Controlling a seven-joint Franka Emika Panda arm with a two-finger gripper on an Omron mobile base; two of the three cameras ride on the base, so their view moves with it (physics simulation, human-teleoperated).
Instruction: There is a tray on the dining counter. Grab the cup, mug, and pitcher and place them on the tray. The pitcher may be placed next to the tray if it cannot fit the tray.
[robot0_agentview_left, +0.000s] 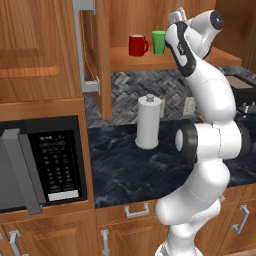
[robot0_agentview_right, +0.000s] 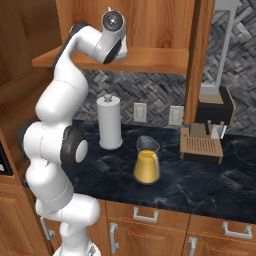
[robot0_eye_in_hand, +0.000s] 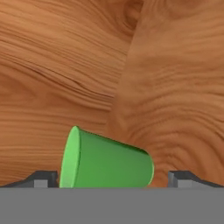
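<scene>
- Cup (robot0_eye_in_hand: 107, 159): green, handleless; stands on the open wooden shelf (robot0_agentview_left: 150, 60) beside the red mug (robot0_agentview_left: 137, 45), apart from it.
- Gripper (robot0_eye_in_hand: 113, 178): jaws spread wide, one fingertip either side of the cup, nothing clamped.
- Pitcher (robot0_agentview_right: 147, 161): clear glass, lower body filled yellow-orange; upright on the black counter (robot0_agentview_right: 200, 185), near the paper-towel roll (robot0_agentview_right: 109, 122).

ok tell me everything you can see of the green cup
The cup is a small bright green tumbler, plain, handleless, slightly tapered, plastic-looking. It stands upright on the wooden shelf of the open cabinet, right of the red mug, apart from it. In the hand view it lies between the open gripper fingertips, ungripped.
</scene>
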